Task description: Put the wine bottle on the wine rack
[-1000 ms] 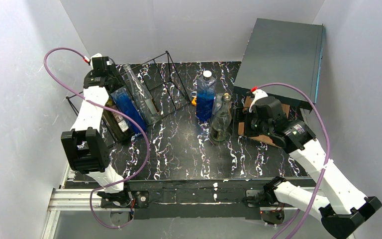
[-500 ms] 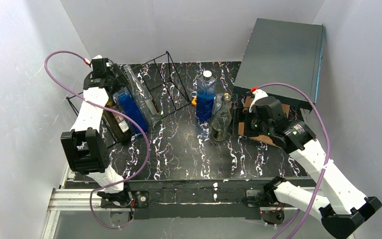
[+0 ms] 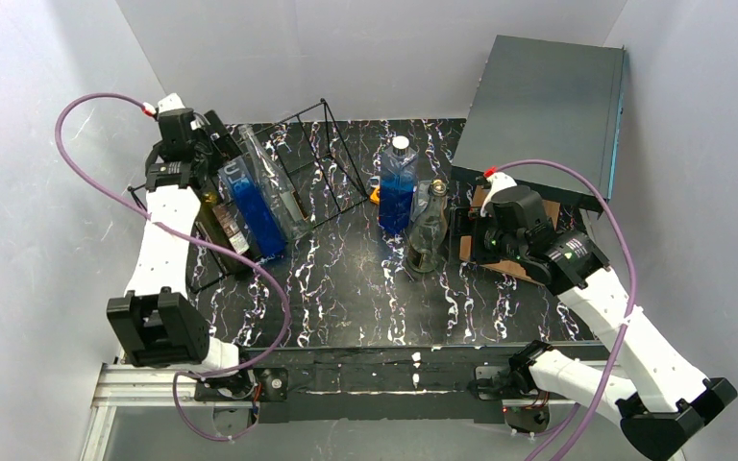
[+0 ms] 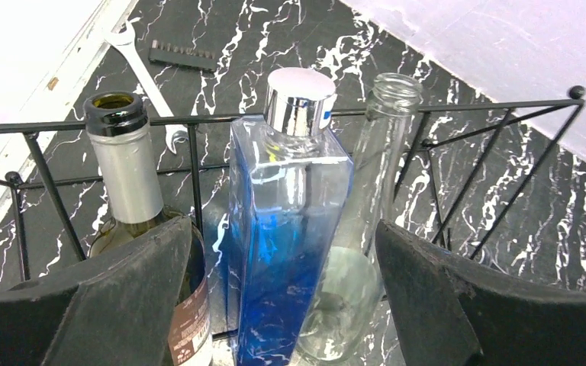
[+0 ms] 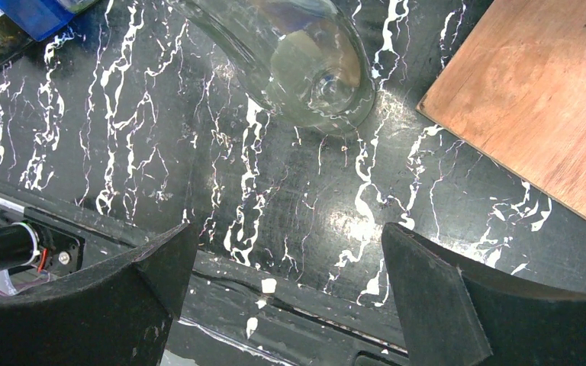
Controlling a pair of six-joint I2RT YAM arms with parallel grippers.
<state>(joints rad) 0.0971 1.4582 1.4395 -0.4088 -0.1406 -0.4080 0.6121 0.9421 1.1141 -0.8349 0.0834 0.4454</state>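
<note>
The black wire wine rack (image 3: 315, 158) stands at the far left of the table. Three bottles lie in it side by side: a dark wine bottle with a label (image 3: 219, 223), a square blue bottle (image 3: 253, 209) and a clear bottle (image 3: 274, 182). In the left wrist view the wine bottle (image 4: 126, 171), blue bottle (image 4: 290, 198) and clear bottle (image 4: 374, 160) point necks-up against the rack wire (image 4: 496, 103). My left gripper (image 3: 209, 139) is open and hovers over their necks (image 4: 282, 305), holding nothing. My right gripper (image 3: 463, 235) is open and empty (image 5: 290, 297) beside a standing clear bottle (image 3: 427, 229).
A blue bottle (image 3: 397, 182) stands mid-table with a small orange thing (image 3: 375, 195) next to it. A dark grey box (image 3: 548, 106) fills the back right. A brown board (image 5: 534, 99) lies under the right gripper. A wrench (image 4: 141, 69) lies beyond the rack.
My left arm has risen a little over the bottles in the rack, leaving the blue bottle more exposed. The right arm has not moved.
</note>
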